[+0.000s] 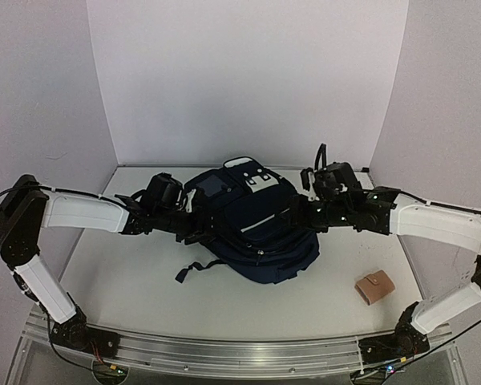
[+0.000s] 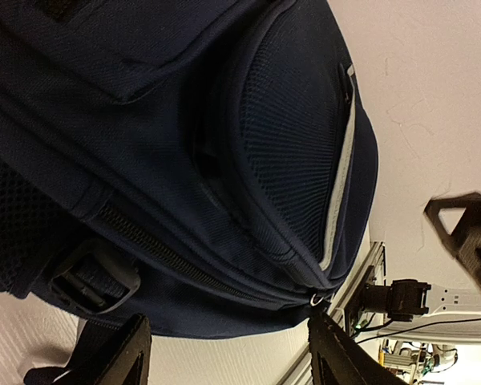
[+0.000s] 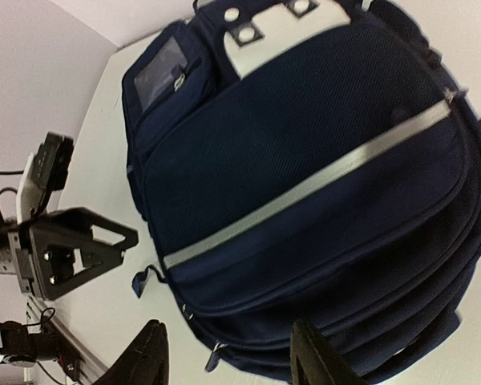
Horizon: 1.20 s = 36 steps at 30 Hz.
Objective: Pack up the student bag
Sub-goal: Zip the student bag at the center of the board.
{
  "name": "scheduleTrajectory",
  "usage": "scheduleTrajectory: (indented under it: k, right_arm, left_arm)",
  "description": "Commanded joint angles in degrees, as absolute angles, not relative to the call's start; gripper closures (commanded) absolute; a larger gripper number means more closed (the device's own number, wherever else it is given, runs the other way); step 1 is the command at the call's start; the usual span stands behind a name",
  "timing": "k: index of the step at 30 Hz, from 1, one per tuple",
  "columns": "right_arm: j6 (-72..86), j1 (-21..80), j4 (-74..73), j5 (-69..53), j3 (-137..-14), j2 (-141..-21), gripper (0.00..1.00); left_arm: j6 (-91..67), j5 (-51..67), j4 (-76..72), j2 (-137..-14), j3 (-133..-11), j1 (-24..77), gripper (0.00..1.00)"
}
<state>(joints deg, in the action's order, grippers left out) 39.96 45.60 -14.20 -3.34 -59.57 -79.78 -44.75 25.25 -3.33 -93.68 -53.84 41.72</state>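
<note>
At centre-left, the left tool [image 1: 196,231] has its jaws spread wide, tips at the left flank of the student bag [image 1: 256,237]. The bag lies mid-frame on the white counter [image 1: 128,281]. The right tool [image 1: 298,215], jaws likewise apart, is at the bag's right side. A tan wallet [image 1: 374,287] sits lower right.

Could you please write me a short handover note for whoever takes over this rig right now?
Left end effector: open, at the left side of the student bag, holding nothing.
Right end effector: open, at its right side, holding nothing.
Bag lies front-up in the middle of the table; visible zips look shut, contents unseen.
Tan pouch lies on the table near the right arm, outside the bag.
Left: probably open the bag and pack the pouch.
</note>
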Motion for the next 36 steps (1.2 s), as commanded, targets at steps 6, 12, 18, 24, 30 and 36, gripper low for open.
scheduleTrajectory:
  k: [6, 12, 18, 24, 30, 36]
  right_arm:
    - [52.79, 57.34, -17.05, 2.6, -58.26, -81.18, 0.58]
    - [54.0, 61.06, -17.05, 3.52, -60.62, -87.08, 0.6]
    - [54.66, 62.11, -17.14, 5.59, -62.73, -91.43, 0.63]
    - [54.76, 62.11, -17.32, 7.7, -64.33, -93.9, 0.68]
    - [55.02, 62.1, -19.97, 11.51, -66.33, -97.09, 0.72]
    - [54.94, 62.11, -23.31, 15.21, -68.53, -100.24, 0.74]
  left_arm:
    - [-52.37, 23.6, -16.55, -98.13, -54.4, 42.45, 0.33]
    - [-53.02, 22.93, -16.55, -99.94, -54.43, 42.45, 0.35]
    - [-52.24, 20.89, -12.9, -101.16, -55.98, 42.45, 0.43]
    - [-51.81, 19.54, -11.27, -101.66, -56.76, 42.42, 0.54]
    - [-51.26, 19.36, -9.92, -102.5, -57.65, 42.45, 0.62]
    - [-51.03, 18.54, -9.73, -103.08, -57.86, 42.45, 0.69]
